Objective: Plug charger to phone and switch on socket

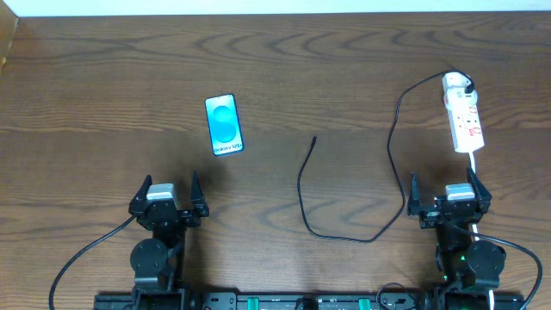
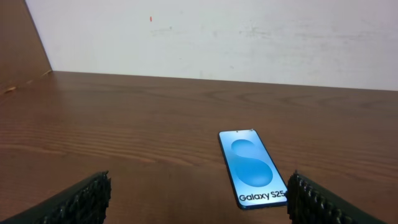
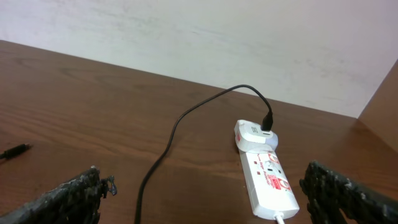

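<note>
The phone (image 1: pixel 225 125) lies flat on the wooden table, screen lit blue-cyan with black text; it also shows in the left wrist view (image 2: pixel 252 167). The socket (image 1: pixel 463 113) is a white power strip at the right, seen closer in the right wrist view (image 3: pixel 266 172). The charger's white plug (image 3: pixel 255 134) sits in the strip's far end. Its thin black cable (image 1: pixel 394 155) loops down across the table to a free plug tip (image 1: pixel 313 138), also in the right wrist view (image 3: pixel 17 150). My left gripper (image 1: pixel 169 197) is open and empty, nearer than the phone. My right gripper (image 1: pixel 448 196) is open and empty, nearer than the socket.
The socket's white cord (image 1: pixel 473 164) runs toward the right arm. A pale wall (image 2: pixel 211 37) borders the table's far edge. Thick black robot cables (image 1: pixel 77 254) trail from both arm bases at the table's near edge.
</note>
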Robot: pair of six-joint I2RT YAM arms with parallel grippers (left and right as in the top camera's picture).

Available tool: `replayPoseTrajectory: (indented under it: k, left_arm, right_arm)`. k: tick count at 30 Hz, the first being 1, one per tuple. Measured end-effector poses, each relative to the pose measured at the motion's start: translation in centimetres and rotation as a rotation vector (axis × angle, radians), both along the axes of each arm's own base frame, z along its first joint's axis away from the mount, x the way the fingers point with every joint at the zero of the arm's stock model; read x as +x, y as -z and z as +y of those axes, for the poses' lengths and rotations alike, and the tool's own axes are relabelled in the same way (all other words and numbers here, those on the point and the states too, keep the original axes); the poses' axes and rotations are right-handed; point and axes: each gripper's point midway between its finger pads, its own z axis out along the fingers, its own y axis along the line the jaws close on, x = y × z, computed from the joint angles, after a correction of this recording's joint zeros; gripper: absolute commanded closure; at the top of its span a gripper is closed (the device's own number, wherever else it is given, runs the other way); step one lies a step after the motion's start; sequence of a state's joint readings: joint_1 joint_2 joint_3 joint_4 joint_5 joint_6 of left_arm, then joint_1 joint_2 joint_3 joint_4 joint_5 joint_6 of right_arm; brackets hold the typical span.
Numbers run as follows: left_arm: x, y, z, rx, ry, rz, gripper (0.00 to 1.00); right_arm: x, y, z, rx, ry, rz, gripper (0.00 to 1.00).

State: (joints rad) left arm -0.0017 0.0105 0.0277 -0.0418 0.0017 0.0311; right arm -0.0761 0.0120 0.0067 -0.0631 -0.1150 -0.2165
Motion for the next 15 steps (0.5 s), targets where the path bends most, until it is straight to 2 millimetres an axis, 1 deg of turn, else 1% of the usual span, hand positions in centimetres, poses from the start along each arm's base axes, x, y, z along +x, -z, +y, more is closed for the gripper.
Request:
replayPoseTrajectory:
  k: [15]
  left_arm:
    - [0.00, 0.00, 0.00, 0.000, 0.000, 0.000, 0.10]
  right_arm:
    - [0.00, 0.00, 0.00, 0.000, 0.000, 0.000, 0.01]
